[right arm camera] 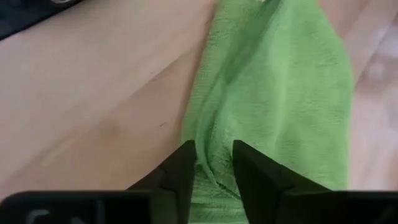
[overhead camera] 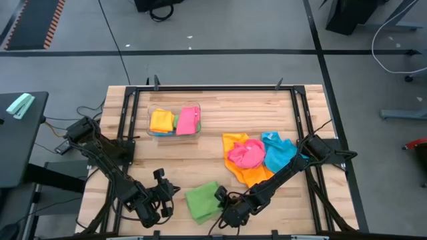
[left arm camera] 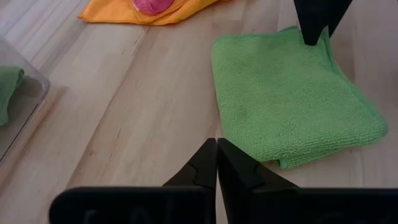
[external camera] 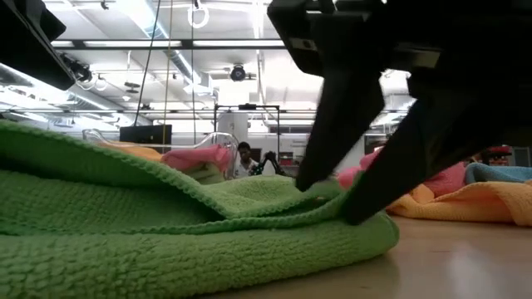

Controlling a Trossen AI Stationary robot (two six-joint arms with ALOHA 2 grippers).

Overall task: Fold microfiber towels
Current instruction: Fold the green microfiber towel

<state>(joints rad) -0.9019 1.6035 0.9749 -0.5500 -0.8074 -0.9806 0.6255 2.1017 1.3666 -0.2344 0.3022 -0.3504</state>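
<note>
The right gripper (right arm camera: 210,163) pinched a fold at the edge of the green microfiber towel (overhead camera: 202,201), its fingers (external camera: 332,124) nearly closed on the cloth, which lay folded at the front of the wooden table (overhead camera: 213,110). The left gripper (left arm camera: 216,163) hovered just beside it, fingers pressed together and empty. Orange, pink and blue towels (overhead camera: 257,157) lay heaped to the right; a clear plastic bin (overhead camera: 175,122) held more towels.
</note>
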